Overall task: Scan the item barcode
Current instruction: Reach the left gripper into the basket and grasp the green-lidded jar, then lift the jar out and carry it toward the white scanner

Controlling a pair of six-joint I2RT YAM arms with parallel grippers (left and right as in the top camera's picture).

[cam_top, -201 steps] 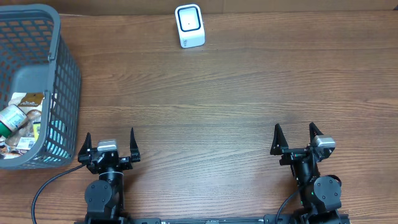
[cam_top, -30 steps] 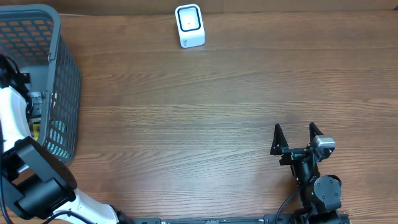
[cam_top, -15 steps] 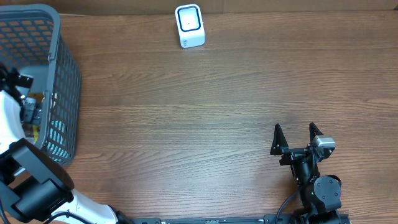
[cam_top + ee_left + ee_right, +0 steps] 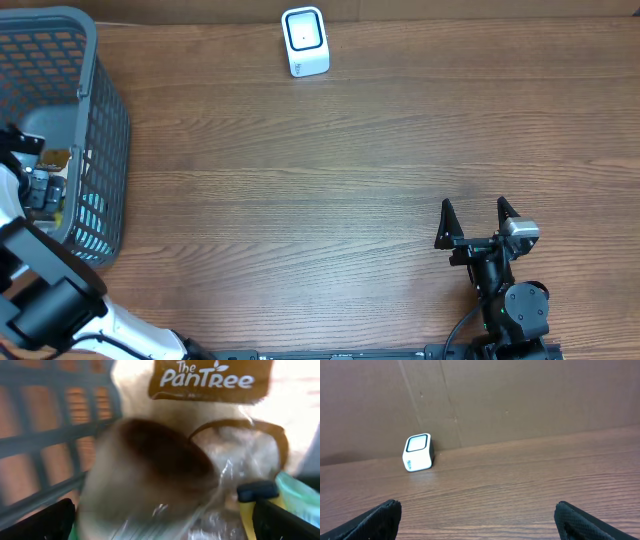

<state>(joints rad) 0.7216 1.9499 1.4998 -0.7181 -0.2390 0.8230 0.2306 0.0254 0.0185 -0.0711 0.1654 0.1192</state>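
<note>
The left hand is down inside the basket, its fingers spread wide and gripping nothing. Between them, in the basket, lies a round item with a dark top. It is too blurred to tell its long axis or which way it points. Just beyond it lies a bag, its label reading upright from the left wrist. The right hand sits well apart from the basket, low over the counter, also spread and empty. The scanner stands well right of the basket's far corner.
</note>
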